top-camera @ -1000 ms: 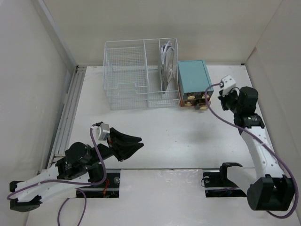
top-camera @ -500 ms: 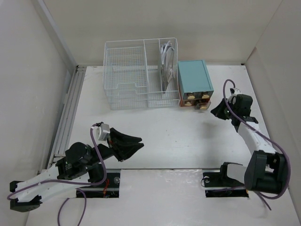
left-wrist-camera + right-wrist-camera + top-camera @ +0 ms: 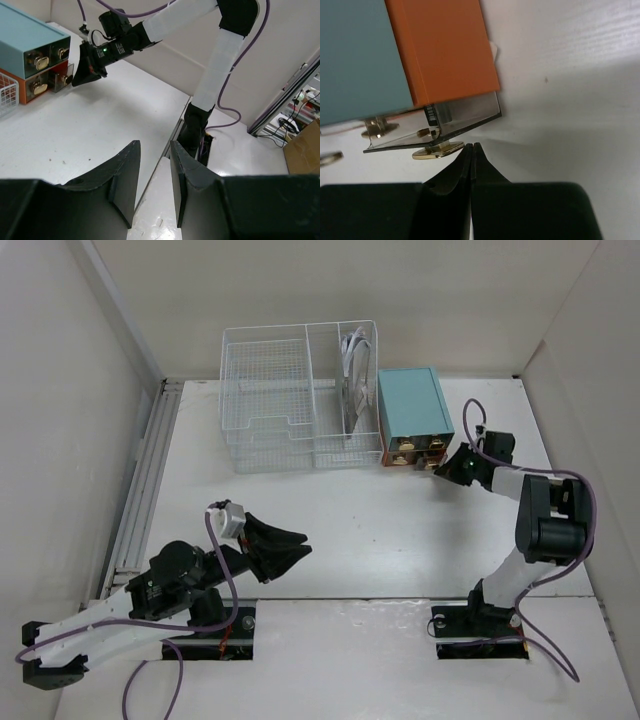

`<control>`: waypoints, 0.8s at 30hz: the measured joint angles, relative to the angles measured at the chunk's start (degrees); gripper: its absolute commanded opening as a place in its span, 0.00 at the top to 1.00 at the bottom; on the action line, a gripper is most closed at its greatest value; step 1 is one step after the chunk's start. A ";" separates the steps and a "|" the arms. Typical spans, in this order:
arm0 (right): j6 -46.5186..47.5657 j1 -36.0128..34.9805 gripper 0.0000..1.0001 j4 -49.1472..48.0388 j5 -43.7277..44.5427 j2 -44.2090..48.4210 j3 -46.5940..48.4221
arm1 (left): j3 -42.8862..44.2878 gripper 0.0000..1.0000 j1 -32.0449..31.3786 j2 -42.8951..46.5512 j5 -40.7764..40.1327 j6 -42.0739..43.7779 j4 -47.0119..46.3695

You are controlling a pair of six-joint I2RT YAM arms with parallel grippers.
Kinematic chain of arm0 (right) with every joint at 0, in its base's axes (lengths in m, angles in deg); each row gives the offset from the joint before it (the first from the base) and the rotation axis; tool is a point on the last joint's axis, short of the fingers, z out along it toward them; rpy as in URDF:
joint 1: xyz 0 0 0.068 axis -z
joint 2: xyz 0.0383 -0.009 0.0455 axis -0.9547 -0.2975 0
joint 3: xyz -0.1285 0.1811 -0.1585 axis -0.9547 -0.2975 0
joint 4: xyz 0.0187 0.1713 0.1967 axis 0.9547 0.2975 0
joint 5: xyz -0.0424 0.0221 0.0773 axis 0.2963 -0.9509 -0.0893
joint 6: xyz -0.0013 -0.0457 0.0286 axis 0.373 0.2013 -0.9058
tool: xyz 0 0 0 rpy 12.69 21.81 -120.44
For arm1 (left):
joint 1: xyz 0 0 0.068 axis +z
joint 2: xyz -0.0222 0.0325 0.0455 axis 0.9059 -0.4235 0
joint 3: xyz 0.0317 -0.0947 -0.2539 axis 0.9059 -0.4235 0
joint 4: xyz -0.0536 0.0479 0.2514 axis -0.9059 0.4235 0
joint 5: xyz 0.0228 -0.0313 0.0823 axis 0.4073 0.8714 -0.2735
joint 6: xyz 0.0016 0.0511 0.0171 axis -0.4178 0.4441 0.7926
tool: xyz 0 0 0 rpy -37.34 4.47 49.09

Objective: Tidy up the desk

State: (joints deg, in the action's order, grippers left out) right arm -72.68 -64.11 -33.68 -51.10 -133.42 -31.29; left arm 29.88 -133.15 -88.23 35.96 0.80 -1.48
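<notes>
The white desk (image 3: 380, 530) carries a teal box of small drawers (image 3: 410, 405) at the back right. My right gripper (image 3: 441, 466) is shut, low on the desk at the box's front right corner. In the right wrist view its shut tips (image 3: 471, 146) touch the edge of a gold drawer handle (image 3: 437, 150). That handle belongs to a clear drawer (image 3: 460, 117) standing slightly out of the orange lower part (image 3: 445, 50). Nothing is between the jaws. My left gripper (image 3: 290, 545) is open and empty above the desk's near left (image 3: 154, 145).
A white wire basket organizer (image 3: 300, 390) stands at the back, left of the teal box, with white items in its right compartment (image 3: 352, 370). Pale walls surround the desk. A metal rail (image 3: 150, 470) runs along the left edge.
My right arm has folded down and its gripper moved left and lower, from beside the box to the lower right drawer's handle. My left gripper has shifted slightly right.
</notes>
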 measured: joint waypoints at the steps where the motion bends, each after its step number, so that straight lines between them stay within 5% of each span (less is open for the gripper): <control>1: -0.74 -0.02 1.00 -1.09 0.00 -0.57 0.24 | 0.00 0.73 0.00 -0.26 0.00 0.00 -0.04; 10: -5.73 -0.17 1.00 -8.92 -0.13 -5.18 1.99 | 0.00 0.73 0.00 -0.68 0.00 0.00 -0.33; 18: -4.63 -0.31 1.00 -6.67 0.24 -3.28 1.95 | 0.00 0.73 0.00 -0.68 0.02 -0.09 -0.39; 20: -2.60 -0.26 1.00 -2.34 -0.13 -0.44 1.97 | 0.00 0.69 0.00 -0.72 0.07 -0.09 -0.46; 23: 2.86 -0.44 0.98 6.25 -4.48 5.86 2.54 | 0.00 0.53 0.00 -1.05 0.17 -0.33 -1.14; 24: 5.35 -0.50 0.91 9.81 -6.23 8.04 3.39 | 0.00 0.42 0.00 -1.31 0.22 -0.48 -1.55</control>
State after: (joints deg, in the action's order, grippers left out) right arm -67.32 -64.62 -23.87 -57.33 -125.38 -27.90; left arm 29.88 -133.15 -89.54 36.18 0.32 -3.03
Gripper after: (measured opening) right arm 0.015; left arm 0.447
